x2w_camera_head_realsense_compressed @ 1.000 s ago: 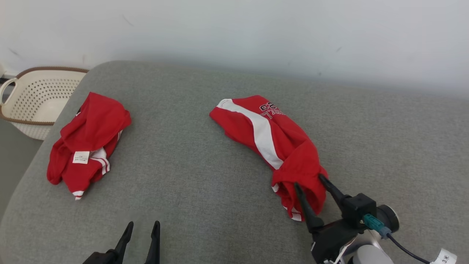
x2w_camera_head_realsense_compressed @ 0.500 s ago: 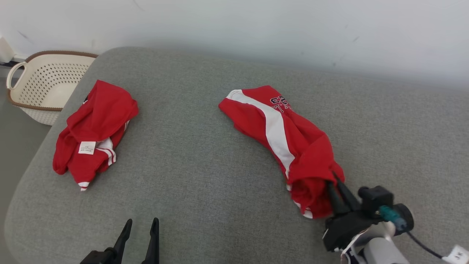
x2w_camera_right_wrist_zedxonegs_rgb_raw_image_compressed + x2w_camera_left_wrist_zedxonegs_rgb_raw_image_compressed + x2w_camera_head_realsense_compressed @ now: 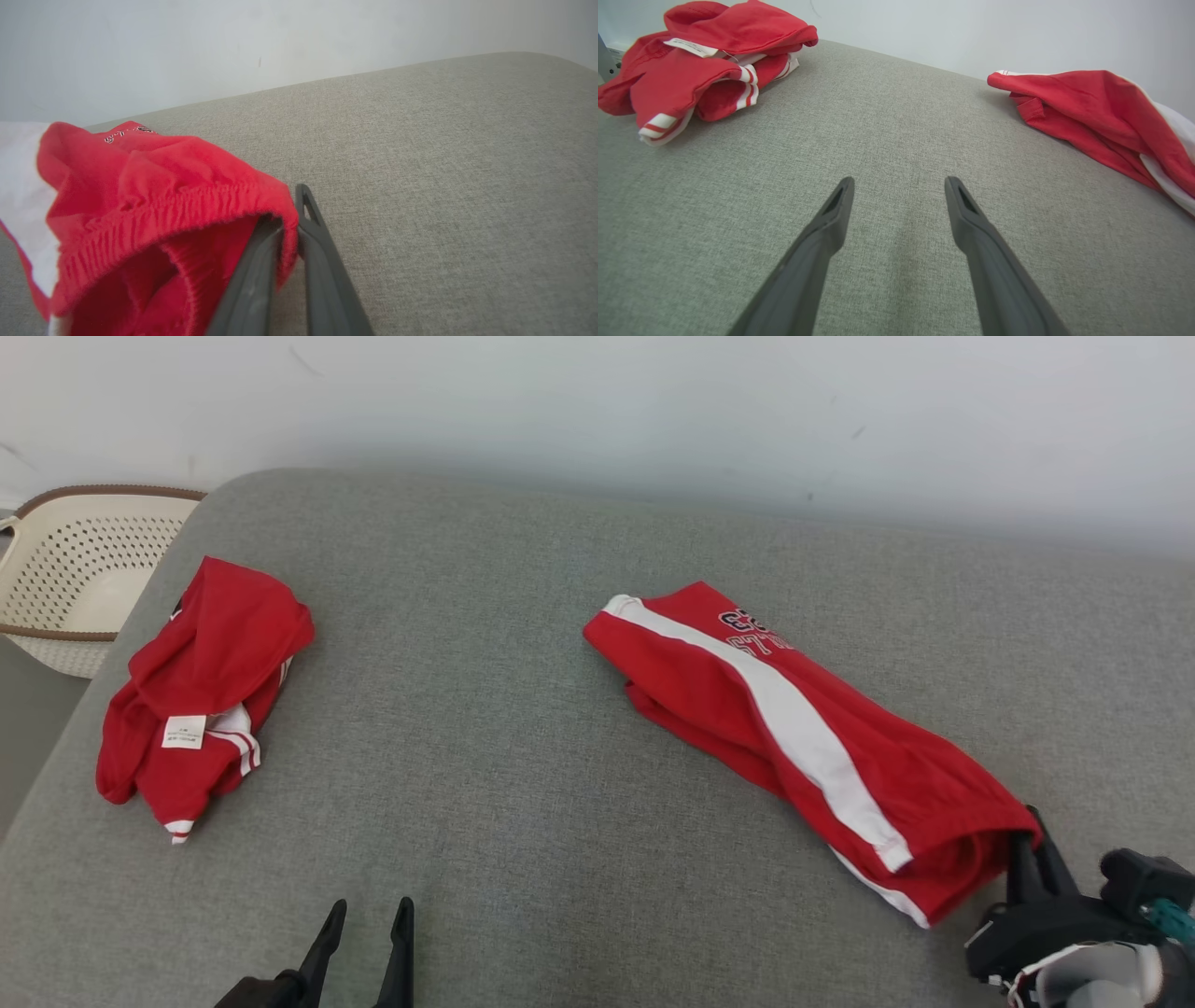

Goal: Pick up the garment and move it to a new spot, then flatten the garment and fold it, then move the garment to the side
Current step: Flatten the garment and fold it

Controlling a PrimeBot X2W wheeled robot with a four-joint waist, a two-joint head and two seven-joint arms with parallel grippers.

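A: Where is the red garment (image 3: 803, 737)?
B: On the grey cushion (image 3: 523, 784). Its long axis runs from far centre to near right. The right gripper (image 3: 1027, 826) pinches its waistband end; the left gripper (image 3: 372, 903) is spread apart.

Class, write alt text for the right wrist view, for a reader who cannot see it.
The right gripper has its jaws shut on the elastic hem of a red garment with a white stripe. It lies on a grey cushion before a pale wall.
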